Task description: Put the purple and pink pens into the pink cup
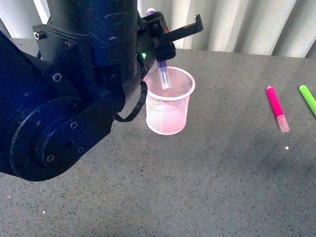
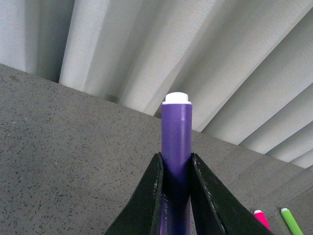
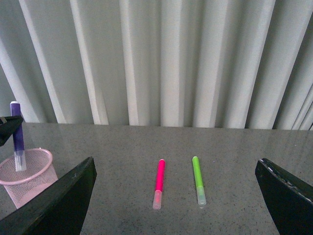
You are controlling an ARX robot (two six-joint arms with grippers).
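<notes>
My left gripper (image 1: 162, 52) is shut on the purple pen (image 1: 163, 75), held upright above the pink cup (image 1: 170, 102). The pen's pale cap points down and dips just inside the cup's rim. In the left wrist view the purple pen (image 2: 176, 147) stands clamped between the two black fingers (image 2: 146, 200). The pink pen (image 1: 277, 108) lies flat on the grey table at the right, cap toward the near side. The right wrist view shows the pink pen (image 3: 158, 182), the pink cup (image 3: 27, 176) and the purple pen (image 3: 18, 137); my right gripper (image 3: 176, 196) is open, well back from the pink pen.
A green marker (image 1: 308, 98) lies just right of the pink pen, also seen as the green marker (image 3: 198, 186). A pleated white curtain (image 1: 237, 24) closes off the far edge of the grey table (image 1: 207, 187). The left arm's dark body (image 1: 64, 89) fills the left of the front view.
</notes>
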